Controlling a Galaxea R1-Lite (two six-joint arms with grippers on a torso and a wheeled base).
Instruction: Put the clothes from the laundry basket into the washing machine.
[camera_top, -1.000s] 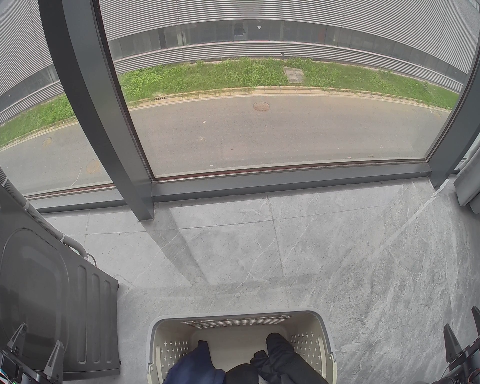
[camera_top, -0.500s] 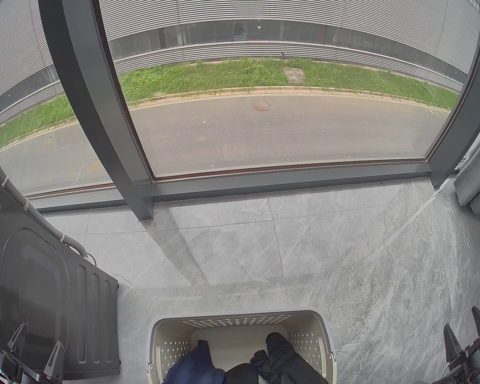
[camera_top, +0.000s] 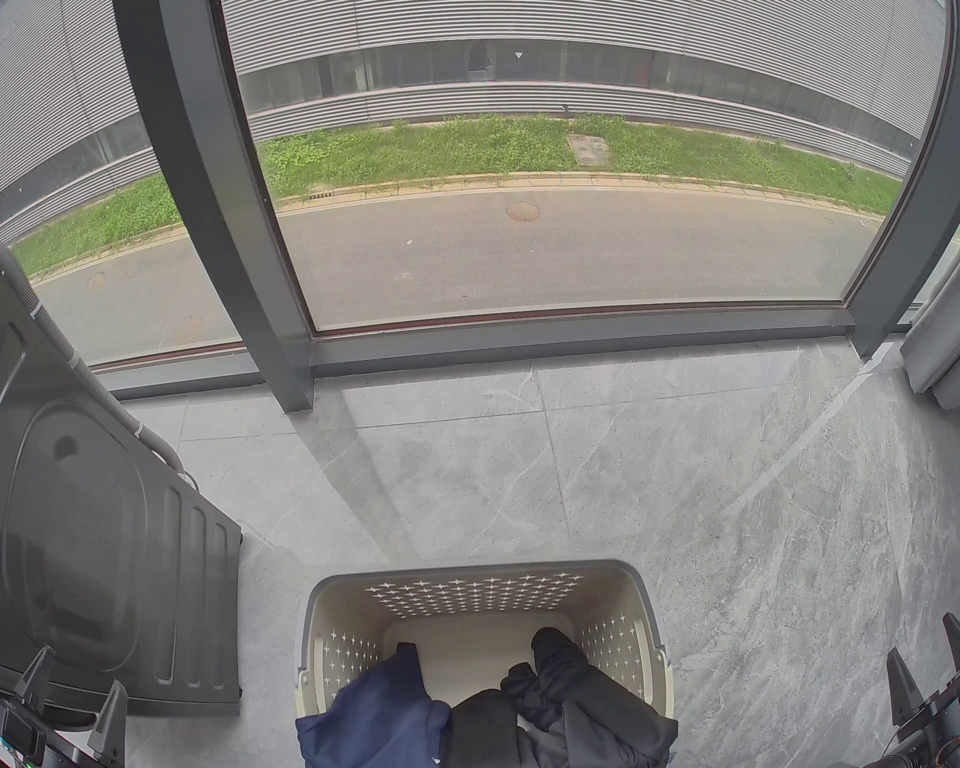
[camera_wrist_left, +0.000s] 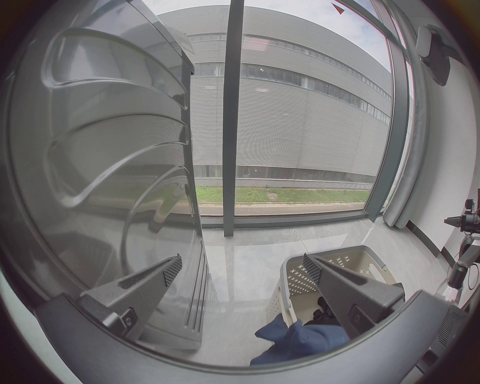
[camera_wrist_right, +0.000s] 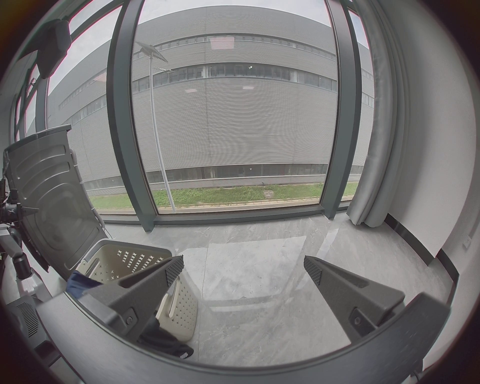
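A beige laundry basket (camera_top: 470, 572) stands on the floor right in front of me, holding a navy blue garment (camera_top: 375, 715) and a black garment (camera_top: 585, 700). The dark grey washing machine (camera_top: 90, 560) is on the left, its ribbed panel facing me. My left gripper (camera_top: 78, 690) hangs open and empty low at the left, beside the machine (camera_wrist_left: 100, 150) and left of the basket (camera_wrist_left: 350, 255). My right gripper (camera_top: 925, 650) is open and empty at the lower right, over bare floor, with the basket (camera_wrist_right: 125, 252) off to its side.
Grey marble floor tiles (camera_top: 600, 470) stretch from the basket to a floor-to-ceiling window with a thick dark frame post (camera_top: 230, 230). A grey curtain (camera_wrist_right: 380, 150) and a white wall stand on the right side.
The whole head view has shifted, so the camera moved: basket and washing machine sit higher in the picture and more of the clothes shows. Both grippers stay open as before.
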